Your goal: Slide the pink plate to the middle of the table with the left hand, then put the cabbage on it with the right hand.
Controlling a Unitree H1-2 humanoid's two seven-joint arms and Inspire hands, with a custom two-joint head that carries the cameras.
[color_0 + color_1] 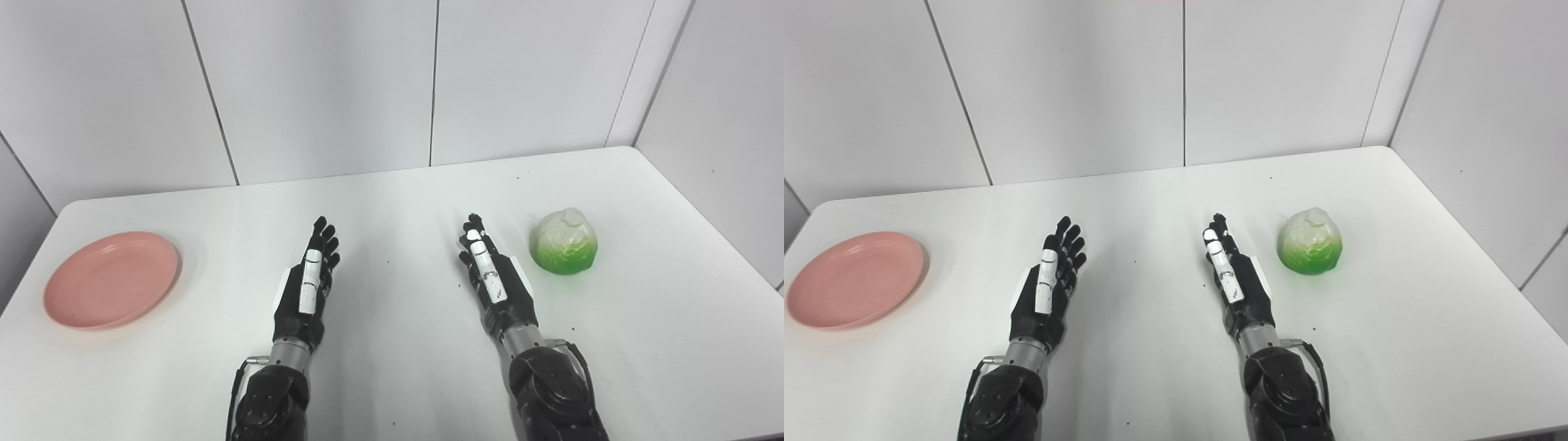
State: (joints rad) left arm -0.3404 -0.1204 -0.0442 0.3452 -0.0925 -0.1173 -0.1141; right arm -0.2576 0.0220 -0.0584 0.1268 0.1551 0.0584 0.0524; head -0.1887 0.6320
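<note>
Nearest the front edge of the white table (392, 380), both dark forearms come up from below and lie over the tabletop, roughly parallel and well apart. The left hand (309, 285) is over the table left of the middle, fingers stretched forward and a little apart, holding nothing. The right hand (493, 275) mirrors it right of the middle, fingers likewise extended and empty, thumb side up. The stretch of tabletop between the two hands carries only a few small dark specks. The pink plate (110, 278) sits flat near the left edge, well apart from the left hand, with bare table between them. The cabbage (565, 242), white on top and green toward its base, stands toward the right edge, near the right hand's fingers but not touching them. Beyond, the far edge meets pale wall panels (318, 79) with dark seams.
</note>
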